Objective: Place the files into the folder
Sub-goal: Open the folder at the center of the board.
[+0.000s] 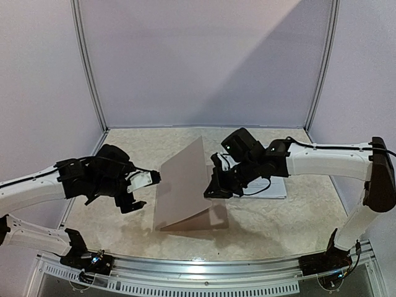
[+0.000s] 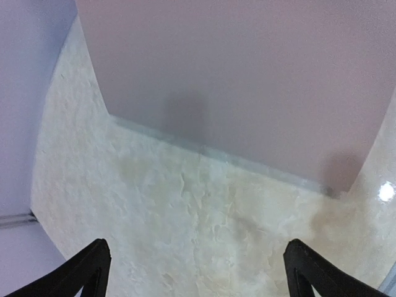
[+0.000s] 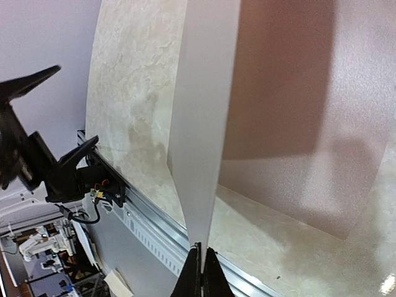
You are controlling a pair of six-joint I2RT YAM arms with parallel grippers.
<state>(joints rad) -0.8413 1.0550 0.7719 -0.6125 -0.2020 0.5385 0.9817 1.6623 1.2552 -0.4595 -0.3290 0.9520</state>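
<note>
The taupe folder stands partly open at the table's middle, one cover raised at a steep slant. My right gripper is shut on the raised cover's right edge. In the right wrist view the fingers pinch the thin pale cover seen almost edge-on. The files, white printed sheets, lie flat on the table to the right of the folder, partly under the right arm. My left gripper hovers just left of the cover. Its fingers stand wide open and empty, facing the folder's outer face.
The table has a cream marbled top. A metal rail runs along its near edge. Lilac booth walls close the back and both sides. The left arm's base shows in the right wrist view.
</note>
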